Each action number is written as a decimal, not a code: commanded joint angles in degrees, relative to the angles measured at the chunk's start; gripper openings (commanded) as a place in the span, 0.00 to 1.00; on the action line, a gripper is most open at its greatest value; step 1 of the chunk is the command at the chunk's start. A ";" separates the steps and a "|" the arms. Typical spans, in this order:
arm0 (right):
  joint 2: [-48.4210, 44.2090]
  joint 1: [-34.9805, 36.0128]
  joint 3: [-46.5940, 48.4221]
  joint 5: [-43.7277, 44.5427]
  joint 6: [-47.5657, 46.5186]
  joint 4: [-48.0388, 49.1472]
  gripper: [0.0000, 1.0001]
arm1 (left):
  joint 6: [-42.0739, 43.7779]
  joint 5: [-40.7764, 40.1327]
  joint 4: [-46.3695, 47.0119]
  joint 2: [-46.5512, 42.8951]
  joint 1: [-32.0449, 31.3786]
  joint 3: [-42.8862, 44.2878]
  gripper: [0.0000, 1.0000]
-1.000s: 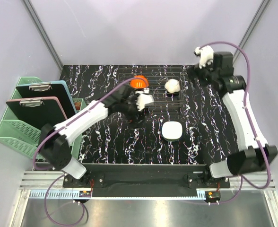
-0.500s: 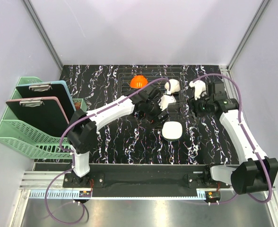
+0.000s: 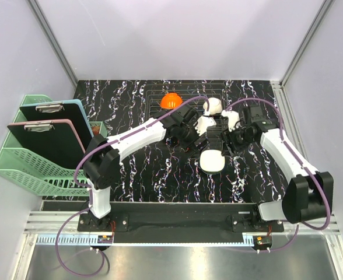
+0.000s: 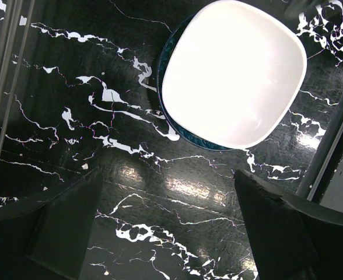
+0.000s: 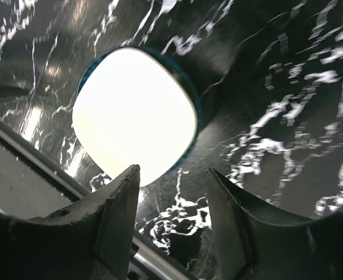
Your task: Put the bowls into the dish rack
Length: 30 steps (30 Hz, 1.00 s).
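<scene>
The left gripper (image 4: 171, 230) hangs open above the table, its two dark fingers (image 4: 66, 227) spread wide with nothing between them. The white bowl (image 4: 235, 70) lies just beyond their tips, right way up on the black marbled table (image 4: 72, 116). The right gripper (image 5: 174, 224) is open as well, its fingers (image 5: 116, 221) apart and empty. The same white bowl (squarish with rounded corners, a dark blue-green outside showing around its rim) sits just ahead of them in the right wrist view. From above, both grippers meet over the middle of the table, close beside each other. The white bowl lies beneath them, on the near side of the dish rack (image 3: 189, 93) and outside it. The rack stands at the far side of the table; an orange bowl (image 3: 171, 100) sits in its left part and a pale bowl (image 3: 213, 105) in its right part, partly hidden by the arms. At the table's left edge stands a mint-green basket (image 3: 20, 166) holding clipboards (image 3: 46, 131).
</scene>
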 commanded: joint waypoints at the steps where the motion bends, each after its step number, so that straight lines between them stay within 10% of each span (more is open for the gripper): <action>1: 2.00 2.78 -1.20 -0.72 1.24 -0.22 0.56 | -1.30 -0.32 1.94 0.19 0.03 0.18 0.99; 19: 7.71 6.04 -1.38 4.47 1.59 1.45 0.46 | -2.09 0.74 2.91 0.10 0.03 -0.61 0.99; 30: 9.39 6.39 -0.85 6.49 2.91 2.77 0.17 | -2.00 0.74 3.09 -0.60 0.12 -1.14 0.99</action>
